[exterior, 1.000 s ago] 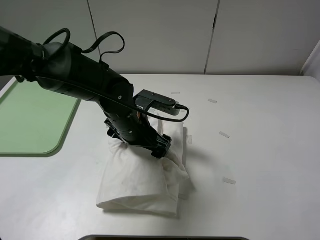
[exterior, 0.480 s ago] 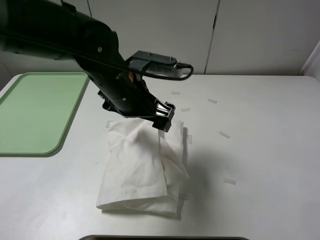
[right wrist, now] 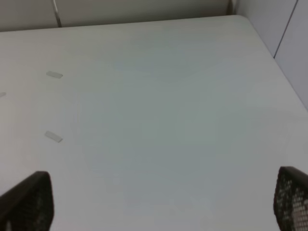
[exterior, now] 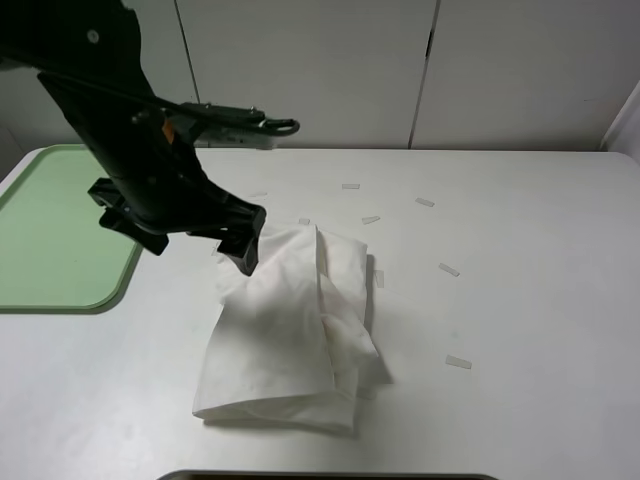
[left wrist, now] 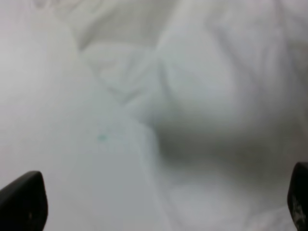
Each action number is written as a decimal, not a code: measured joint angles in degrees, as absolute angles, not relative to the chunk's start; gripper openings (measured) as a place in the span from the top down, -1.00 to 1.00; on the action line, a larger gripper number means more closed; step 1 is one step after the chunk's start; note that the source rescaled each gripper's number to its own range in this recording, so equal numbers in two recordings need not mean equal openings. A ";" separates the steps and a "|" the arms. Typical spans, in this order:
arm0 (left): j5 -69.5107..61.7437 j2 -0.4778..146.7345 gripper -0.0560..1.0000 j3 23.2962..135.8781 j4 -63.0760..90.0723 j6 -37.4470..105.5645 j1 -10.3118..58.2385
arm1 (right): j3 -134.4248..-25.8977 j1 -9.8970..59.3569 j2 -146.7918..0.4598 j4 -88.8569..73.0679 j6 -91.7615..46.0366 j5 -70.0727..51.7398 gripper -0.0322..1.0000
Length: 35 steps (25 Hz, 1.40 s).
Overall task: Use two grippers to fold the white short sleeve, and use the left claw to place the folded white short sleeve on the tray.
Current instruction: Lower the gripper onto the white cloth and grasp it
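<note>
shirt: white short sleeve, folded bundle mid-worktop, long axis near-to-far, far end rumpled
count: one shirt, one tray, several tape strips
tray: pale green, left of shirt, apart from it
left claw: fingers spread wide, holding nothing, at shirt's far-left corner; contact unclear
right gripper: fingers spread wide, over bare worktop

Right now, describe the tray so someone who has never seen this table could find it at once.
Start from the white table and go to its far left edge, behind the black left arm. The tray lies flat there, left of the folded white shirt. It is the only pale green thing, rectangular with rounded corners and a low rim.
</note>
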<state>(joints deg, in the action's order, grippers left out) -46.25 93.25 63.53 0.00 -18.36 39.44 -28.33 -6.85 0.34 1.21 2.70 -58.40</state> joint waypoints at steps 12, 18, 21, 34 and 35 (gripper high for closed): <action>-32.10 95.30 -1.00 50.03 5.72 -18.36 36.65 | -28.33 -6.85 0.34 1.21 2.70 -58.40 -1.00; -25.94 102.42 -1.00 49.94 10.65 -18.36 36.65 | -28.33 -6.85 0.34 1.21 2.70 -58.40 -1.00; -25.16 104.02 -1.00 49.94 11.51 -18.36 36.71 | -28.33 -6.85 0.34 1.21 2.70 -58.40 -1.00; -15.33 110.10 -0.86 49.94 12.43 -18.36 38.79 | -28.33 -6.85 0.34 1.21 2.70 -58.36 -1.00; -15.06 110.36 -0.75 50.00 12.51 -18.36 38.86 | -28.33 -6.85 0.34 1.21 2.70 -58.36 -1.00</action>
<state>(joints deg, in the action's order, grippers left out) -15.06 110.36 50.00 12.51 -18.36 38.86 -28.33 -6.85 0.34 1.21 2.70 -58.36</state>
